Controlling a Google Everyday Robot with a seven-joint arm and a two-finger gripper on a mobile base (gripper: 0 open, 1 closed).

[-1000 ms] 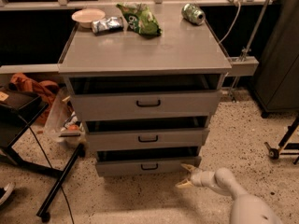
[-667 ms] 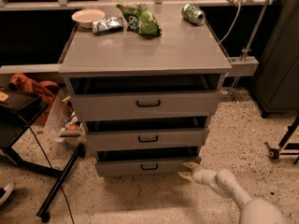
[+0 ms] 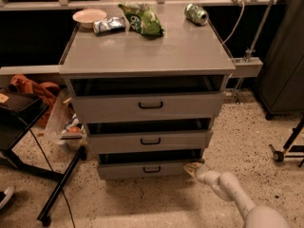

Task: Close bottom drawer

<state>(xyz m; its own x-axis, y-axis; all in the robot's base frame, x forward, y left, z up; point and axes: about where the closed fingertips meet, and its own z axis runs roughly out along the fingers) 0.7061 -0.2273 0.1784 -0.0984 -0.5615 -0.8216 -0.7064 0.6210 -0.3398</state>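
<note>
Bottom drawer (image 3: 124, 170): lowest of 3 in the grey metal cabinet (image 3: 142, 51). Wide, shallow grey front panel w/ a small black handle (image 3: 152, 169) at centre. Not shut: it's pulled out partway, and a dark strip of its interior shows btwn the panel's top edge and the middle drawer (image 3: 118, 141) above. Panel sits level and square to the cabinet. Inside too dark to tell contents. The robot's pale-tipped gripper (image 3: 191, 169) is low at the panel's right end, approx. handle height; touching or just beside, can't tell.
</note>
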